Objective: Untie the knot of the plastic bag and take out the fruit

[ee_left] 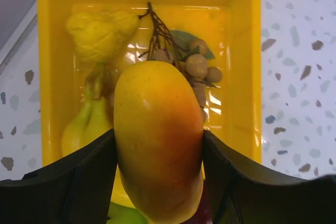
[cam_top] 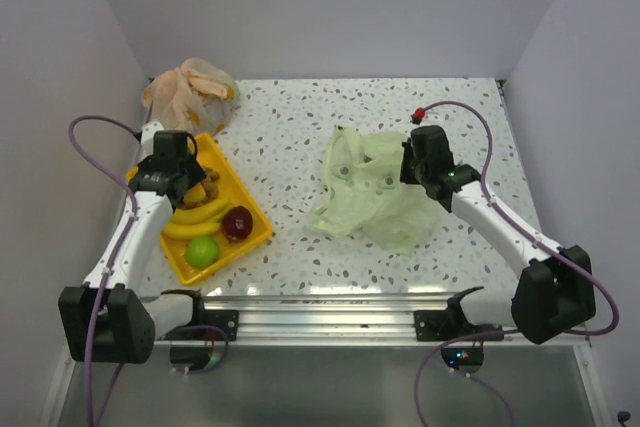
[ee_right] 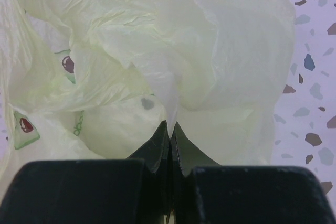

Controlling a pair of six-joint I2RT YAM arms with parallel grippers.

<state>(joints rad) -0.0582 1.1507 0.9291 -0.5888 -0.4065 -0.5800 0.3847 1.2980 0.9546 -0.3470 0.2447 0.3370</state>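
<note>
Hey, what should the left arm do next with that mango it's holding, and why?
The left fingers grip the mango over the tray, which already holds the banana and brown fruits. So probably lower it onto the bare floor on the brown fruits' side and let go. The right fingers pinch the bag, which looks crumpled.

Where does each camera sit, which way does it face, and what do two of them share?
Top: above and behind both arms, looking down on the table; both show.
Left wrist: looks down into the tray; left fingers hold a mango.
Right wrist: faces the bag; right fingers pinch it.
Shared: top and right wrist both show the bag.
</note>
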